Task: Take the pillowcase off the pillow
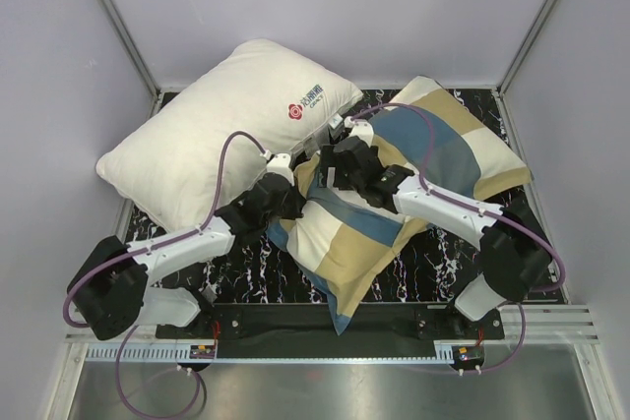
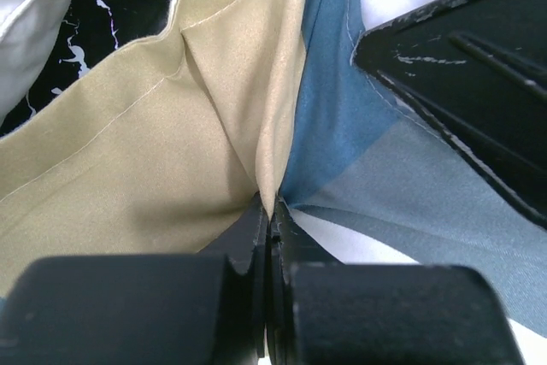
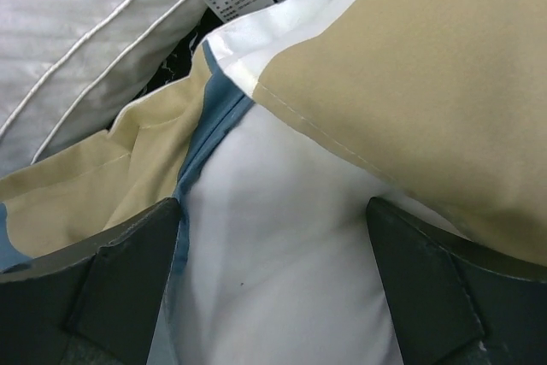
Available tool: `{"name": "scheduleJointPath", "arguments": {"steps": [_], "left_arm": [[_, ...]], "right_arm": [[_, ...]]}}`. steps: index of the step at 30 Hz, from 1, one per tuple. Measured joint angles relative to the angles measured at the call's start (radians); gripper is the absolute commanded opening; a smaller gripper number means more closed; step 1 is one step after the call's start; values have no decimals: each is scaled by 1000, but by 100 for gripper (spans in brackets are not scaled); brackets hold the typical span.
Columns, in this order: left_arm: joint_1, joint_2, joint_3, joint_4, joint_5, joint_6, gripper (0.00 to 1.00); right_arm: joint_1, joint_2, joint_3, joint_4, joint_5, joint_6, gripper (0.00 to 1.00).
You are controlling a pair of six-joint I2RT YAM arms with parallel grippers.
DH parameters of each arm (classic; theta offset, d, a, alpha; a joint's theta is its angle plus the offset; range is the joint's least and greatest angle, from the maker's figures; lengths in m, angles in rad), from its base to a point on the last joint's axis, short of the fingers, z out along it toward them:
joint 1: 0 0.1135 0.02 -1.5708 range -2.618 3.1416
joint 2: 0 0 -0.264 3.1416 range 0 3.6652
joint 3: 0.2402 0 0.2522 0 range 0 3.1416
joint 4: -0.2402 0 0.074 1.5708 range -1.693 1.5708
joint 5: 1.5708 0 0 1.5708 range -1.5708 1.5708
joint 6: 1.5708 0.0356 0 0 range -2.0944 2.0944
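Checked pillowcase [image 1: 433,159], teal, tan and cream, lies rumpled beside the pillow [image 3: 282,297], one fold pinched tight in the left end effector [image 2: 272,211]. Off-white pillowcase fabric lies between the spread fingers of the right end effector [image 3: 273,215], a tiny dark speck showing.

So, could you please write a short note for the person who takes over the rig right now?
Left gripper: shut on a fold of the pillowcase.
Right gripper: open, straddling white fabric of the pillowcase.
Things: the empty pillowcase lies on the table, beside the pillow with a red logo.
Done: case fabric gripped, pillow out of the case.
Left: the pillow looks fully out; lay the case down.
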Motion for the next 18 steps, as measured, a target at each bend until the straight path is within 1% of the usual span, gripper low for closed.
{"name": "scheduleJointPath", "arguments": {"steps": [6,18], "left_arm": [[-6,-18,-13,7,0,-2,0],[-10,-46,-37,26,0,-12,0]], "right_arm": [[2,-61,-88,78,32,72,100],[5,-71,-92,56,103,156,100]]}}
